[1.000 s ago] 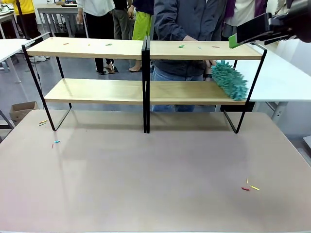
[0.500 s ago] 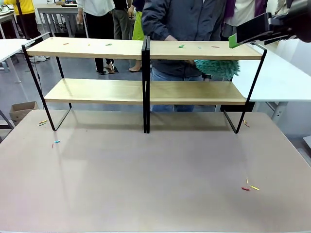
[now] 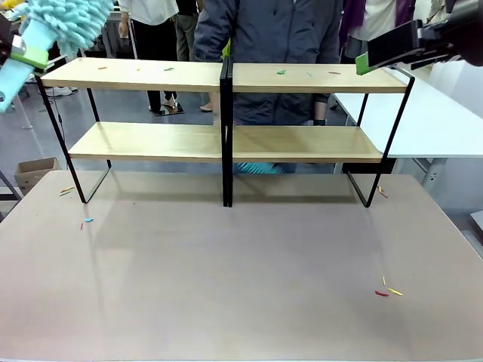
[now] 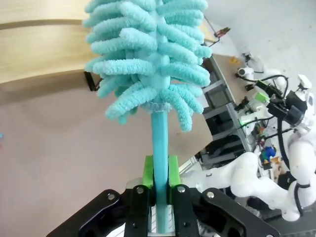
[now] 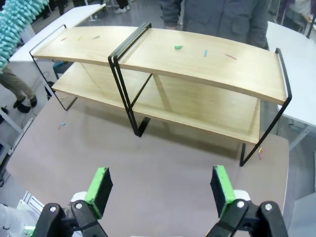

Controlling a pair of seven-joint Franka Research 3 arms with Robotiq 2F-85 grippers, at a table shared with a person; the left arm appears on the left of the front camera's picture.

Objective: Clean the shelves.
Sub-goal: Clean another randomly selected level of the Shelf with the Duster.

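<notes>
**Robot's duster arrives upper left; person's drops**

Left gripper (image 4: 159, 173): clamped on pale-teal duster (image 4: 148, 64) handle, head raised beside the shelves (image 3: 151, 75) at the table's (image 3: 226, 286) far side, presumably to sweep the littered top board. Right gripper (image 5: 160, 190): wide apart, empty. Person's teal duster (image 3: 256, 168): behind lower board.

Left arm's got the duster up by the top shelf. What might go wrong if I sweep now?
1. The left gripper clamps the duster partway up its thin handle; pressing down may tilt or slip it.
2. The person stands right behind the shelves; a sweep across the top could hit them.
3. The scraps on top would likely fall onto the table, adding to those already there.
</notes>
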